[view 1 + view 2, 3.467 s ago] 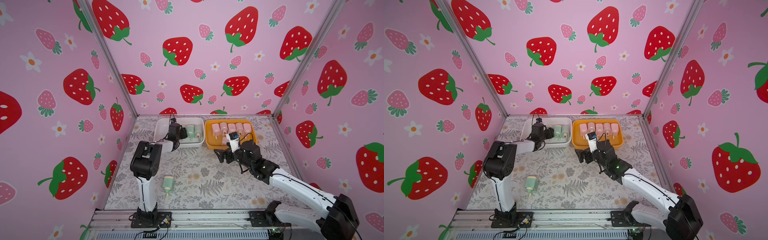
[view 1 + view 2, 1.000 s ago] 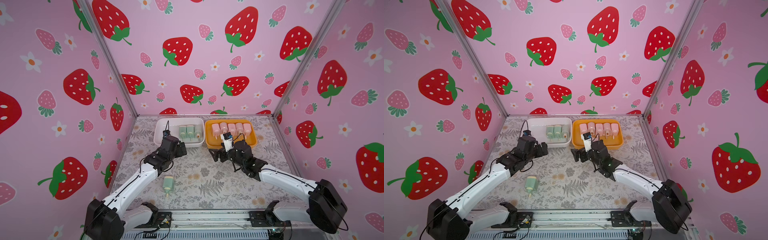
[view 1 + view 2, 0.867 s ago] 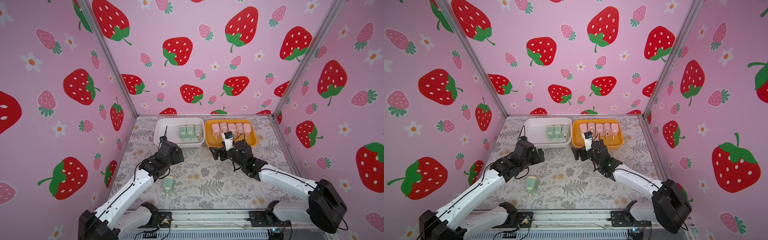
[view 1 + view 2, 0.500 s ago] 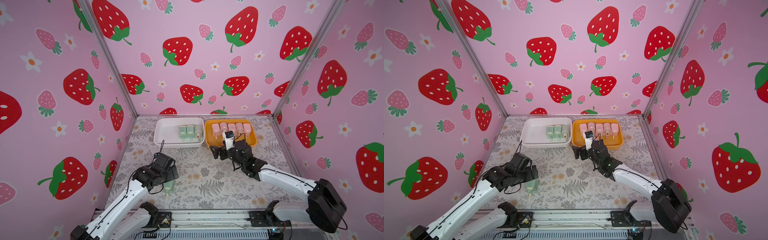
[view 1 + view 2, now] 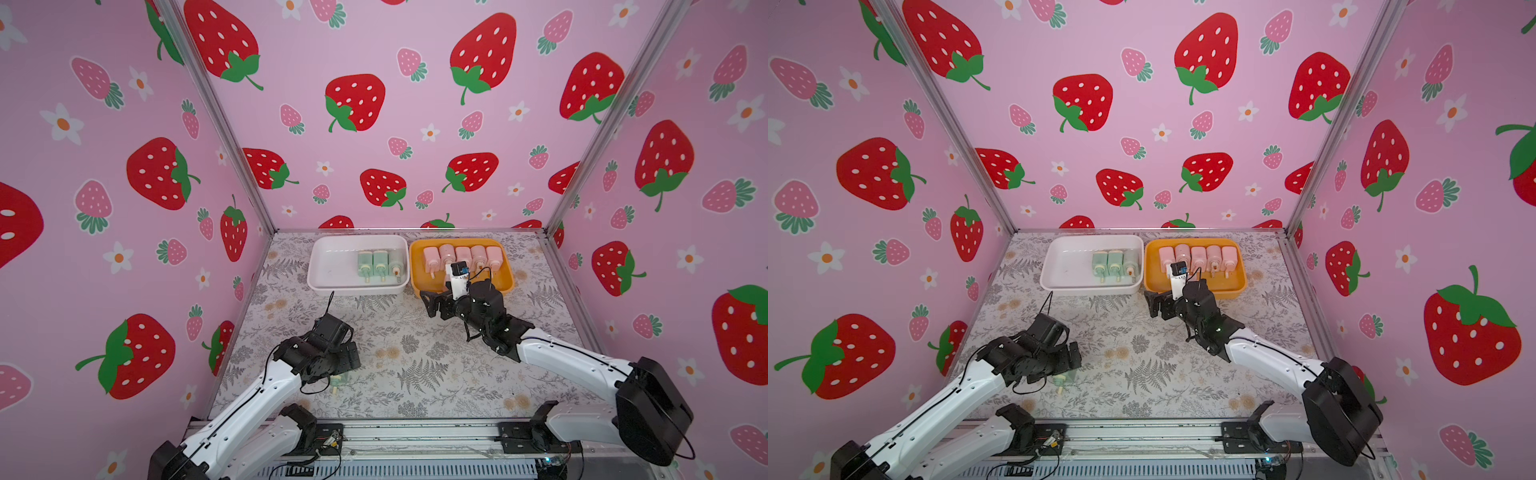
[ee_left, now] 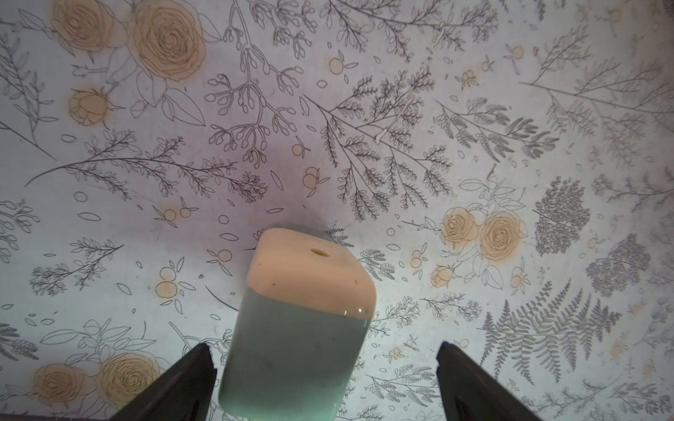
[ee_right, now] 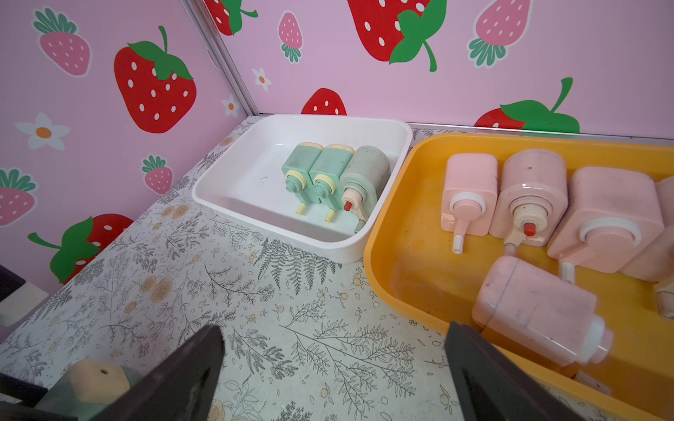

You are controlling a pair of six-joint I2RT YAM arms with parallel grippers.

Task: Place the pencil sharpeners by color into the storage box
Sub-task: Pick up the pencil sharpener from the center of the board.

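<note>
Left arm (image 5: 266,384) has dropped from white tray (image 5: 320,270) to the last green sharpener (image 6: 302,328) on the surface, lower centre of wrist frame; jaws apart astride it. Right jaws apart, idle. Final pick pending.

Soft, even light fills the pink walls (image 5: 374,62) in both top views, bright and free of hard shadows; the wide lens splays them and stretches the prints toward the edges. A faint sheen lies in the white tray (image 5: 332,266). In the left wrist view the tabletop (image 6: 401,145) is crisp. A dim purplish shadow pools just ahead of the green sharpener (image 6: 291,346), which sits between the left gripper (image 6: 324,348) jaws. In the right wrist view the fingers (image 7: 182,371) of the right gripper (image 7: 333,328) read dark and soft, and the nearest pink sharpener (image 7: 536,310) blurs at its white end.
</note>
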